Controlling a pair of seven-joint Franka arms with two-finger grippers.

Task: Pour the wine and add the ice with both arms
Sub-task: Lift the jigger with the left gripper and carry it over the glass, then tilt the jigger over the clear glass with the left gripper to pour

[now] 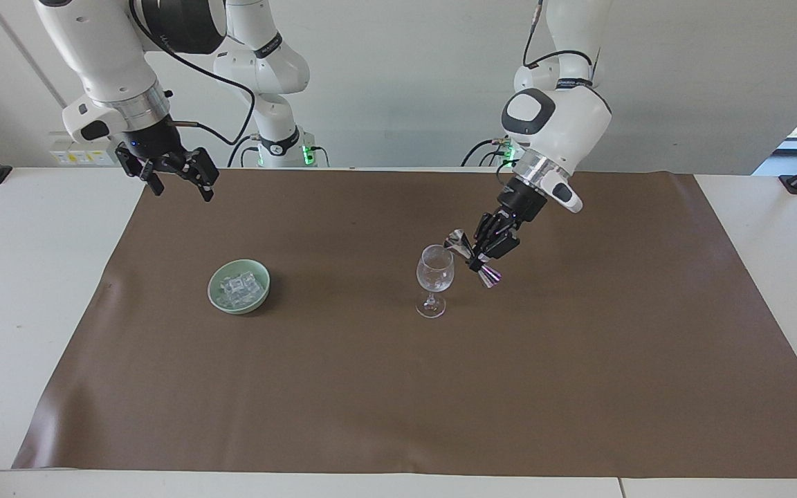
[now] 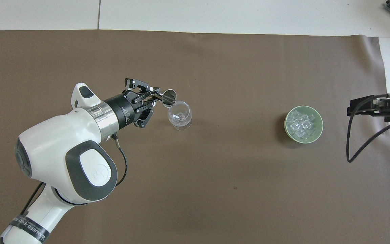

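Brown mat [image 1: 398, 387] over white table [image 1: 18, 290], white wall above.

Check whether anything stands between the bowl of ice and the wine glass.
Nothing visible does. Only bare brown mat lies between the ice in its green bowl and the wine glass. The left gripper tilts a metal jigger over the glass from the left arm's end.

Stood upright on the brown mat: a clear stemmed glass [image 1: 434, 277] beneath a held, tilted steel jigger [image 1: 472, 257] with one mouth over its rim, and clear ice [image 1: 237, 288] cubes heaped in a pale green bowl [image 1: 259, 294] toward the right arm's end.
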